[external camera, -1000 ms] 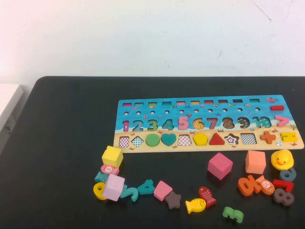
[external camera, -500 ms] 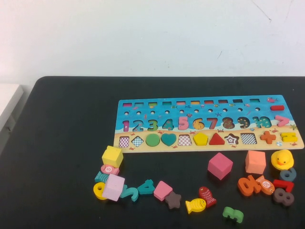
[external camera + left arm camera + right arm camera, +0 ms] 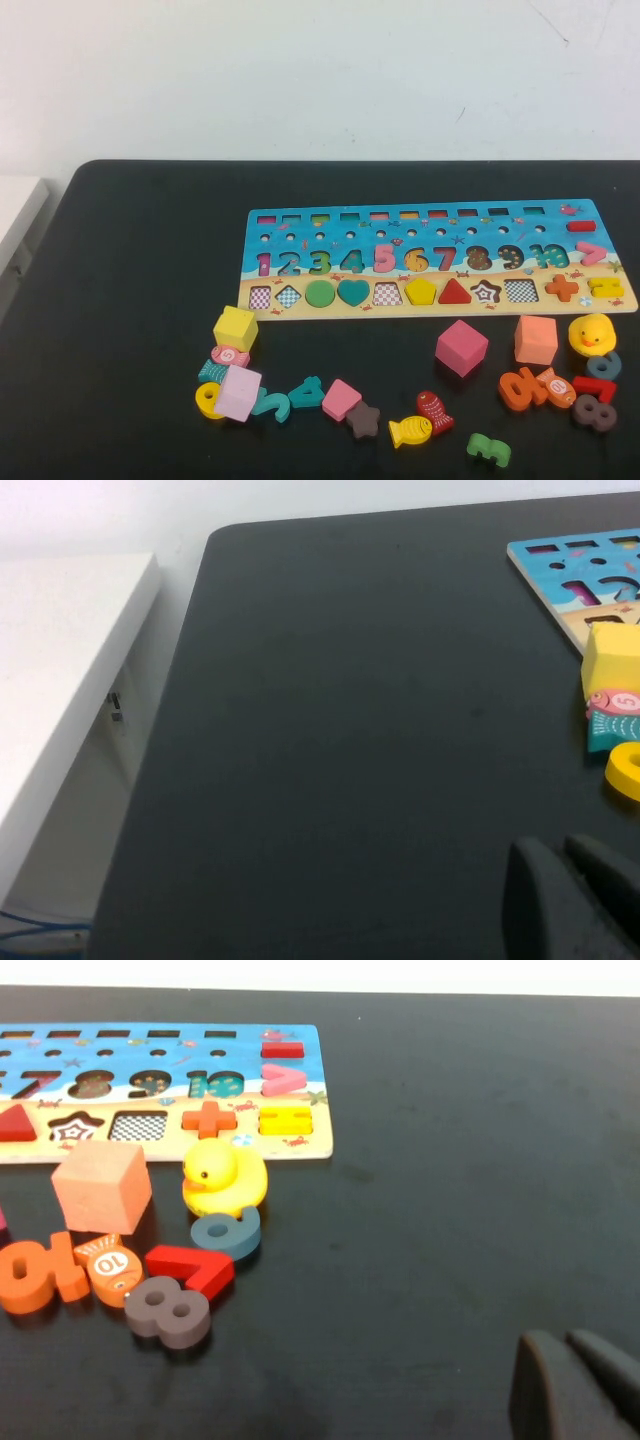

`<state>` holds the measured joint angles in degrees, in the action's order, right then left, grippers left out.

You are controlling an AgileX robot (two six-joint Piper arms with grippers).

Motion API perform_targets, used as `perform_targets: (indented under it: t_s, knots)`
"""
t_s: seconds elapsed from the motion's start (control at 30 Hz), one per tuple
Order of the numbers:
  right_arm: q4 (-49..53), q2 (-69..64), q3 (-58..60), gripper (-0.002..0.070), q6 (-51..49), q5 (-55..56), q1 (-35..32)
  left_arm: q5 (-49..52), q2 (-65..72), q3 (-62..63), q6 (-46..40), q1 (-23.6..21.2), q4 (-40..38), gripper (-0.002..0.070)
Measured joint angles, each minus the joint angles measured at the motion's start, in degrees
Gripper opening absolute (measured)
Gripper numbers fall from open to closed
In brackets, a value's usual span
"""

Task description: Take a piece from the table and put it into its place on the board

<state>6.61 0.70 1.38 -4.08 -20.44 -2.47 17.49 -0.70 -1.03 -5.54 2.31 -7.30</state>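
Note:
The yellow pentagon piece (image 3: 421, 291) lies flat in a slot of the sandy strip of the board (image 3: 430, 228), between a checkered slot and the red triangle. The board lies on the black table (image 3: 140, 300). Neither arm shows in the high view. My left gripper (image 3: 555, 850) is shut and empty, high over bare table left of the board's corner (image 3: 575, 570). My right gripper (image 3: 558, 1342) is shut and empty over bare table, off the board's right end (image 3: 300, 1110).
Loose pieces lie in front of the board: a yellow cube (image 3: 236, 328), a pink cube (image 3: 461, 347), an orange cube (image 3: 536, 340), a yellow duck (image 3: 592, 334), a yellow fish (image 3: 410, 431) and several numbers. A white surface (image 3: 60, 660) adjoins the table's left edge.

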Motion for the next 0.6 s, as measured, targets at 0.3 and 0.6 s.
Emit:
perform_targets:
  t_s: [0.3,0.6]
  knots:
    - [0.00,0.00,0.00,0.0019,0.00,0.00,0.00,0.00,0.00,0.00,-0.03,0.00,-0.38,-0.0001]
    - [0.00,0.00,0.00,0.0018,0.00,0.00,0.00,0.00,0.00,0.00,-0.13,0.00,-0.38,-0.0001]
